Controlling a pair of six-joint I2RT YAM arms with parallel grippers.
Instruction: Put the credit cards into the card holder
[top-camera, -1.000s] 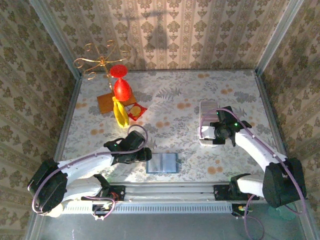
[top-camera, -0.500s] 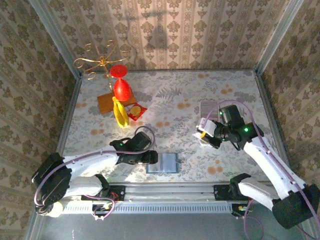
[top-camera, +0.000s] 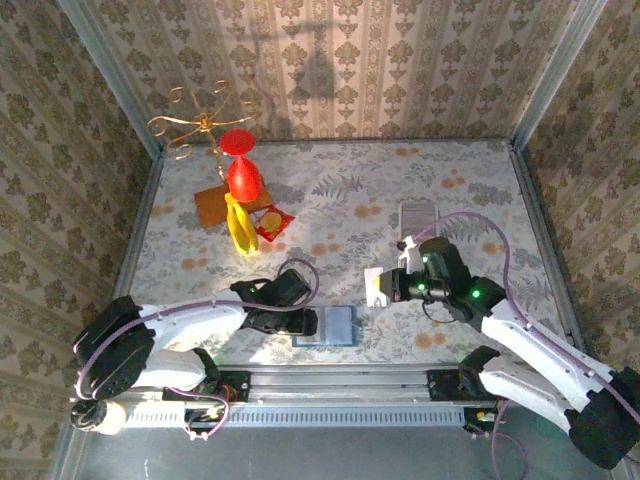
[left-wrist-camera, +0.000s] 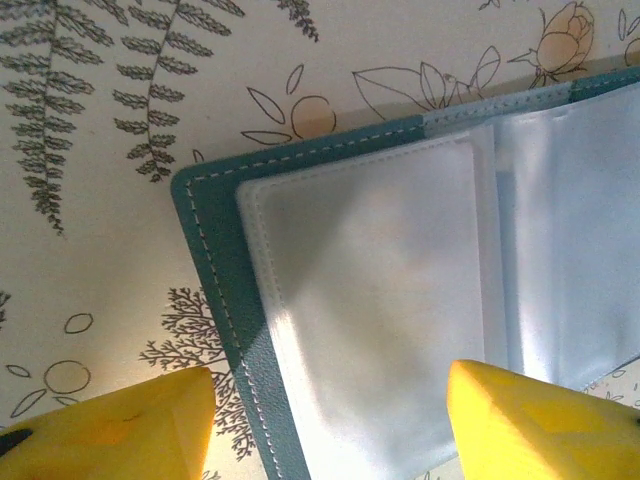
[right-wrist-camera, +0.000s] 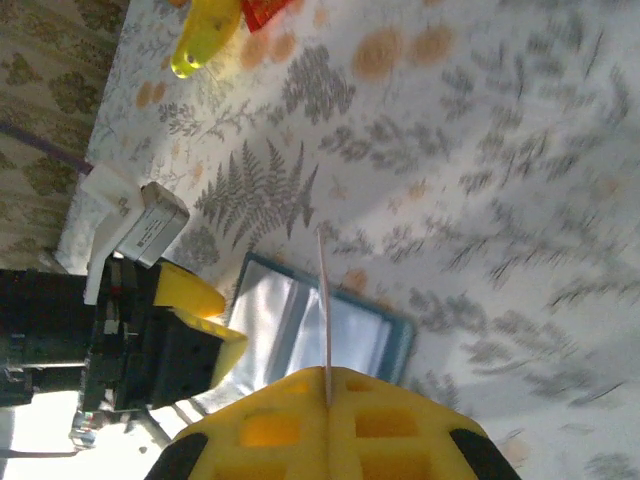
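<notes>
One credit card (right-wrist-camera: 322, 300) is pinched edge-on in the closed right gripper (right-wrist-camera: 328, 388). The open card holder (left-wrist-camera: 370, 300) lies beneath the left gripper (left-wrist-camera: 330, 425), between its parted jaws. Next, probably, comes aligning the card with a sleeve.

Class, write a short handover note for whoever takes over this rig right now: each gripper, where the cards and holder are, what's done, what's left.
Left gripper: jaws open, poised over the left end of the open card holder.
Right gripper: shut on a credit card, held up just right of the holder.
Grey ribbed tray: lying flat farther back on the right.
Done: one card picked up; the sleeves look empty.
Left: slide the held card into a sleeve, then look for any more.
</notes>
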